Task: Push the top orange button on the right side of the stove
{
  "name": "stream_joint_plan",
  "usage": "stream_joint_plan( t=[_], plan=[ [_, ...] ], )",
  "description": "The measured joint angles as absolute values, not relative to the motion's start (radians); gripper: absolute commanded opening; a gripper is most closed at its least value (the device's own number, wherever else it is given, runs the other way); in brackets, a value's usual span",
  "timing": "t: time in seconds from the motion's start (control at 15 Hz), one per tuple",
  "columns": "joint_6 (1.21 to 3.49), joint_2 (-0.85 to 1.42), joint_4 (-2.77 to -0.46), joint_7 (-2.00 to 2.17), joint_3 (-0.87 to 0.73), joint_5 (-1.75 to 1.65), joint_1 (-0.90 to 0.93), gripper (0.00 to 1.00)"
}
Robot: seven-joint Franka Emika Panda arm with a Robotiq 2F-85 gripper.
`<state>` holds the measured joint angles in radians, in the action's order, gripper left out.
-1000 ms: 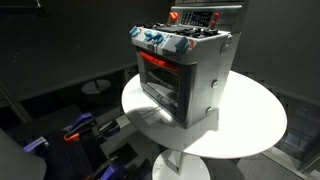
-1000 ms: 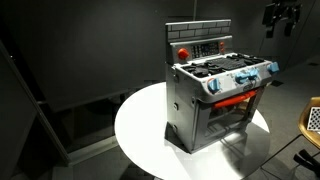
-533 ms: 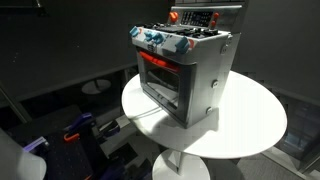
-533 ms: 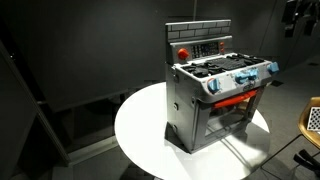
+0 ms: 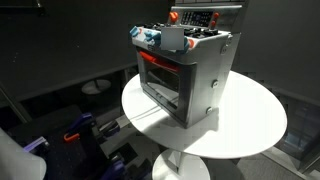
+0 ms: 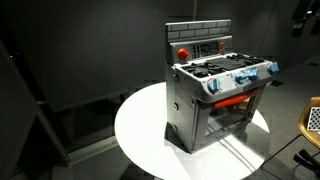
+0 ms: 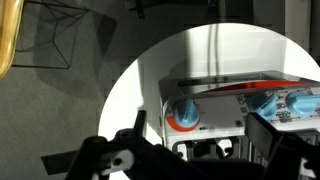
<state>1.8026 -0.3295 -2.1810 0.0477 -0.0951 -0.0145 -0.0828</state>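
The stove (image 6: 215, 95) stands upright on the round white tabletop (image 6: 140, 130), its red-orange door handle facing outward and a row of blue knobs (image 6: 240, 80) along the front edge. In an exterior view the pincer (image 6: 297, 17) hangs high at the frame's edge, well apart from the stove and touching nothing. In the wrist view its two dark fingers (image 7: 115, 158) stand spread apart, gripping nothing, with the stove's top and three blue knobs below them.

Silver-grey stove (image 6: 215, 95) — upright, door shut — on round table (image 6: 140, 125).
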Motion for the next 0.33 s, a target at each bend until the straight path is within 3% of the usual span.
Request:
stream_joint_plan(
  t=[0.33],
  plan=[
    [1.865,-0.371,-2.242,0.031,-0.095,-0.014,-0.083,1.00]
  ],
)
